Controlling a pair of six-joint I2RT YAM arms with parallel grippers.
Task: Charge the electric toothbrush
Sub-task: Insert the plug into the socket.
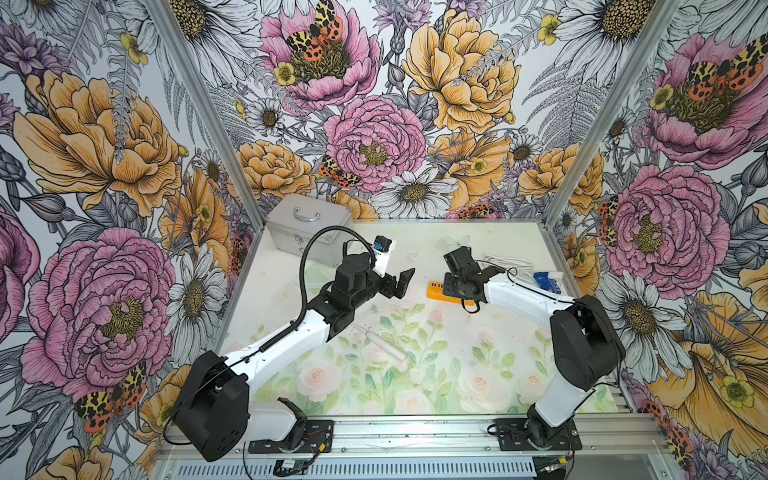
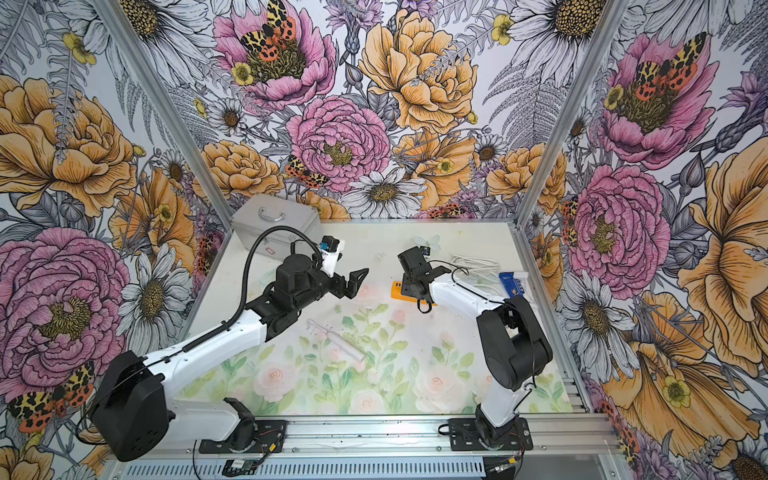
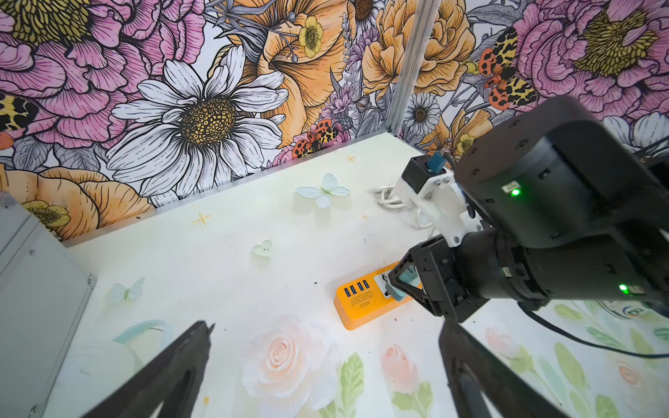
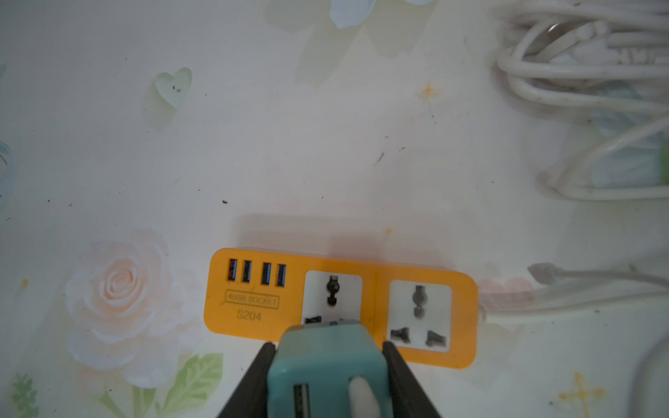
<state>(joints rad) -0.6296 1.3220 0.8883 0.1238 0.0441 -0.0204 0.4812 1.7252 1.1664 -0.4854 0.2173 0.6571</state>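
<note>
Looks early to midway, by judgement. Pinches a teal plug adapter in the right end effector, pressed on its two sides, right at the socket beside the USB ports of the orange power strip, at about 2 o'clock from the middle of the worktop. Cannot tell: prongs seated or only touching. Shows a white cable plug already in one port of the adapter. Leaves, by judgement, pushing the adapter home and then joining cable and toothbrush.

Holds the left end effector spread wide and empty, above the worktop at about 9 o'clock from the power strip.

Finds the electric toothbrush lying flat near the middle of the worktop, at about 7 o'clock from the power strip and well apart from it, clear of both end effectors. Slim, white, round-bodied; thin neck and small head toward 10 o'clock, blunt butt toward 4 o'clock. Pale against the pale rose print, so easy to lose; likely to roll if nudged. Shows no cable on it in both top views.
</note>
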